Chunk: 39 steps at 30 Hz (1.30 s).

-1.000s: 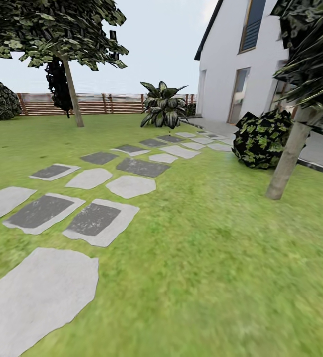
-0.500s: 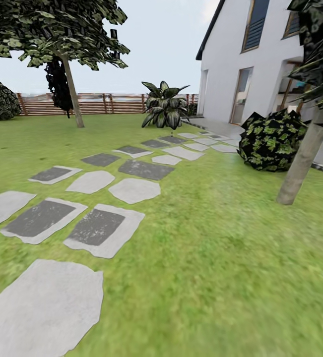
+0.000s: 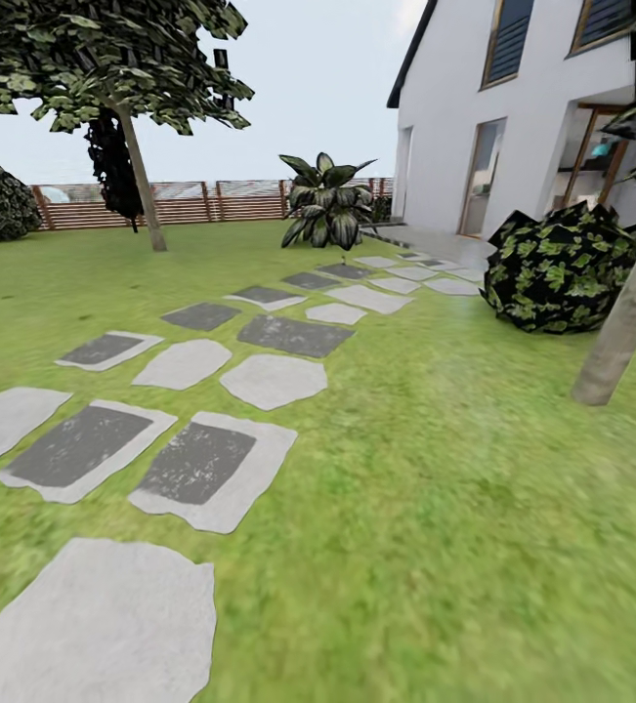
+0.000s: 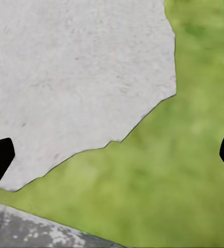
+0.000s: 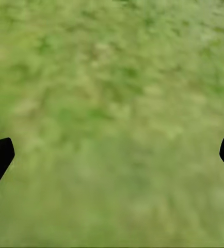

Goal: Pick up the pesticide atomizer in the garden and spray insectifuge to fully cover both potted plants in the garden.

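Out on the garden lawn (image 3: 435,508), stepping stones (image 3: 200,464) running up the left, open grass on the right.

Wide clear grass ahead; on the right it's hemmed by a leafy bush (image 3: 562,266) and a tree trunk (image 3: 625,327), at the far side by the slatted fence (image 3: 200,202). A broad-leaved plant (image 3: 327,205) stands where the stones end, beside the white house (image 3: 513,117). The left gripper (image 4: 112,155) is spread wide with nothing held, above a pale stone's edge (image 4: 76,82); the right gripper (image 5: 112,155) is likewise spread wide, bare, above grass. The atomizer's whereabouts can't be told.
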{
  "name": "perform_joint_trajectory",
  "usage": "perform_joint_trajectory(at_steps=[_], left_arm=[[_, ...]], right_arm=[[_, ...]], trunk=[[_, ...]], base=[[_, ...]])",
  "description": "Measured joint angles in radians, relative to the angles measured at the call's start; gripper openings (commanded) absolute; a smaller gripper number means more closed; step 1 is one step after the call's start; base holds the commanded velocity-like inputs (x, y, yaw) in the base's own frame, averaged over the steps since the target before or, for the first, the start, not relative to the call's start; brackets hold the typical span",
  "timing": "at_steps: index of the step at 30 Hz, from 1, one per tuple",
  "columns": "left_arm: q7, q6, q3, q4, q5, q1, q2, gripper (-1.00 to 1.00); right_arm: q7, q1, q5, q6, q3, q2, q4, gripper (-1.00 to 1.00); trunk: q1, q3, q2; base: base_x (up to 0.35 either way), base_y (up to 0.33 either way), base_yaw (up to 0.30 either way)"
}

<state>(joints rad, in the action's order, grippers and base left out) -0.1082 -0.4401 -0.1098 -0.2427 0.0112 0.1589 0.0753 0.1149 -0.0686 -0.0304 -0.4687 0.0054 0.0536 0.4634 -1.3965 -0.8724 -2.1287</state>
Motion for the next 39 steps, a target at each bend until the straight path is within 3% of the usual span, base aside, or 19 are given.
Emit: perform_joint_trajectory(at_steps=[21, 39], left_arm=[[0.000, 0.000, 0.001, 0.001, 0.000, 0.000, 0.000, 1.00], [0.000, 0.000, 0.002, 0.001, 0.000, 0.000, 0.000, 1.00]], right_arm=[[0.000, 0.000, 0.000, 0.000, 0.000, 0.000, -0.001, 1.00], [0.000, 0.000, 0.000, 0.000, 0.000, 0.000, -0.001, 1.00]], trunk=[[0.000, 0.000, 0.000], [0.000, 0.000, 0.000]], base=[[0.286, 0.225, 0.000], [0.325, 0.106, 0.000]])
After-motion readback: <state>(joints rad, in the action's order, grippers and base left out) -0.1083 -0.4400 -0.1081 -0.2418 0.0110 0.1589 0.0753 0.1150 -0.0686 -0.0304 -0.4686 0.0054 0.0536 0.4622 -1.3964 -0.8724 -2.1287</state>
